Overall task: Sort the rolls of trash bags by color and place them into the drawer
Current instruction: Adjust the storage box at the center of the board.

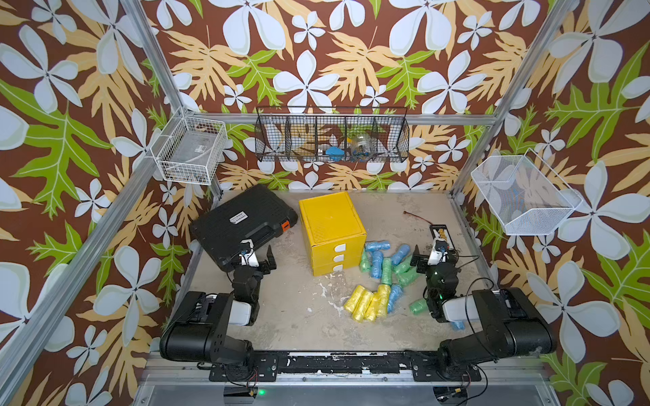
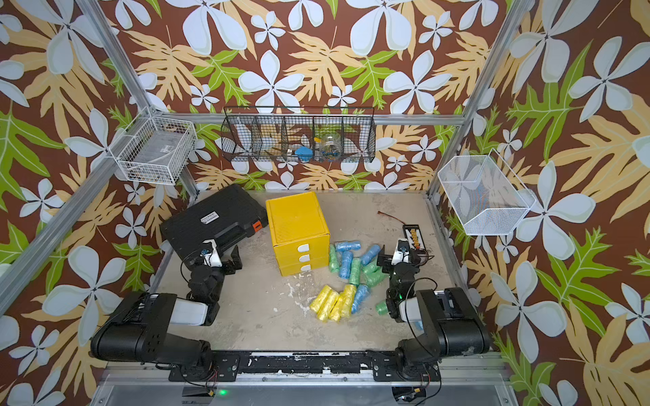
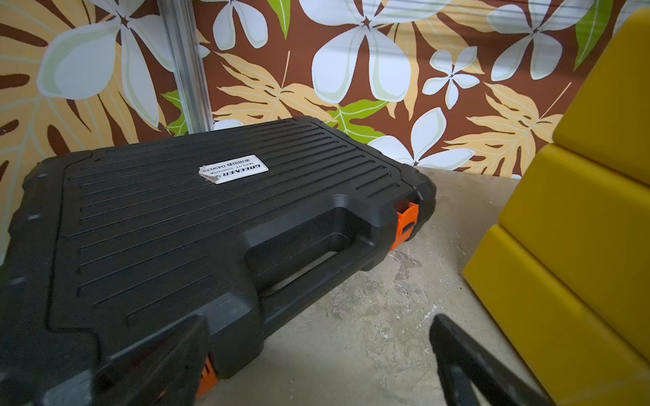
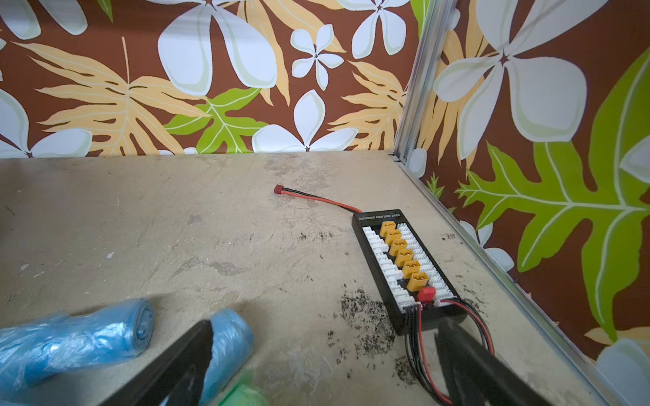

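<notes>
The yellow drawer (image 1: 330,225) (image 2: 297,225) stands mid-table, its three drawers shut, white tabs facing front. Several rolls of trash bags lie to its right: blue ones (image 1: 378,245), green ones (image 1: 387,270) and a yellow cluster (image 1: 362,302) nearer the front. My left gripper (image 1: 258,255) (image 3: 320,327) is open over the front right edge of the black case. Beside the rolls' right edge my right gripper (image 1: 435,258) (image 4: 327,330) is open and empty. One of its fingers is in the air near a blue roll (image 4: 228,337), next to another blue roll (image 4: 88,337).
A black tool case (image 1: 242,225) lies at the back left, close to my left gripper. A black charging board (image 4: 404,267) with red and black wires sits under my right gripper's other finger. Wire baskets (image 1: 332,139) hang on the walls.
</notes>
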Controlling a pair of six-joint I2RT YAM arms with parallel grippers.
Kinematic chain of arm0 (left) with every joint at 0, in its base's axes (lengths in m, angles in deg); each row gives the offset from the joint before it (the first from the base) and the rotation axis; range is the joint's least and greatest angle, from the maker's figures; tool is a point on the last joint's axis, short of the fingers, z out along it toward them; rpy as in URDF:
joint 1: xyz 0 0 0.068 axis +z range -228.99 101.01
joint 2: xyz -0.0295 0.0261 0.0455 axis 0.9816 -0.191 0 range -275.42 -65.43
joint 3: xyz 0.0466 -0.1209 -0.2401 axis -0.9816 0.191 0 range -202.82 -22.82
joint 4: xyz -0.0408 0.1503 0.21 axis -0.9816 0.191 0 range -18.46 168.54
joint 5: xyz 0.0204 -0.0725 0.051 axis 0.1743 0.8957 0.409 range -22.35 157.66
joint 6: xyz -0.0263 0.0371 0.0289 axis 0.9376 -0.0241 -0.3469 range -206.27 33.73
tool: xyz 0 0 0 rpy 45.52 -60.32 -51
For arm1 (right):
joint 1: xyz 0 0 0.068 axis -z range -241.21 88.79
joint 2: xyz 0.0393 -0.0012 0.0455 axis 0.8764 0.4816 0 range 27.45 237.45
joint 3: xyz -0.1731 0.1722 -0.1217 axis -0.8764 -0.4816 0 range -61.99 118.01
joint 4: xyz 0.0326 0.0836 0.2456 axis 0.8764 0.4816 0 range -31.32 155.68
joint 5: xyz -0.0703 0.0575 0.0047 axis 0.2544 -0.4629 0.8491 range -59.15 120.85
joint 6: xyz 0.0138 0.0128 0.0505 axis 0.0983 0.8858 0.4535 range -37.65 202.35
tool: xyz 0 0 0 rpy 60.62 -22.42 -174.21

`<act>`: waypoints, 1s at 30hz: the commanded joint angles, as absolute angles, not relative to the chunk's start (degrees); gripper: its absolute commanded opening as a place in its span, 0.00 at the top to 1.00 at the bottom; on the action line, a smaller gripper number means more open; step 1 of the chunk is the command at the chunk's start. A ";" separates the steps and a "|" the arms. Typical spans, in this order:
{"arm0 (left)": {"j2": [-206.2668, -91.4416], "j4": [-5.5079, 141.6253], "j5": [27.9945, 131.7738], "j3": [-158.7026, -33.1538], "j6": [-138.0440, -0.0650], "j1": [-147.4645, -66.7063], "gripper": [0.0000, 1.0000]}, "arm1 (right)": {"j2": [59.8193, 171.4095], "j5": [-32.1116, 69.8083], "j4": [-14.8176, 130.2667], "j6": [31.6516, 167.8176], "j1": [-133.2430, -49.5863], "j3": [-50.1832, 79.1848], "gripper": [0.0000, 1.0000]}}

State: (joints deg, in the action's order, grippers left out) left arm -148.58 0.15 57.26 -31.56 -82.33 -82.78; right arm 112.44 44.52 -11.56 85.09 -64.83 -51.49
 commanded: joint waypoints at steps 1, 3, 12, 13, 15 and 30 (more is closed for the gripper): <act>-148.49 -1.50 59.45 -32.05 -83.74 -82.77 0.00 | 112.18 44.65 -13.54 85.25 -64.82 -51.71 0.00; -148.50 -1.55 59.48 -31.98 -83.73 -82.76 0.00 | 112.09 44.63 -13.41 85.25 -64.84 -51.70 0.00; -148.59 -1.50 59.41 -32.14 -83.73 -82.68 0.00 | 112.09 44.62 -13.46 85.25 -64.82 -51.70 0.00; -148.58 -1.55 59.47 -32.14 -83.73 -82.72 0.00 | 112.09 44.65 -13.45 85.25 -64.82 -51.70 0.00; -148.58 -1.52 59.46 -32.14 -83.74 -82.77 0.00 | 112.14 44.65 -13.47 85.25 -64.82 -51.70 0.00; -137.43 14.13 46.57 -36.19 -83.32 -86.27 0.00 | 102.42 50.68 0.80 87.75 -65.28 -48.08 0.00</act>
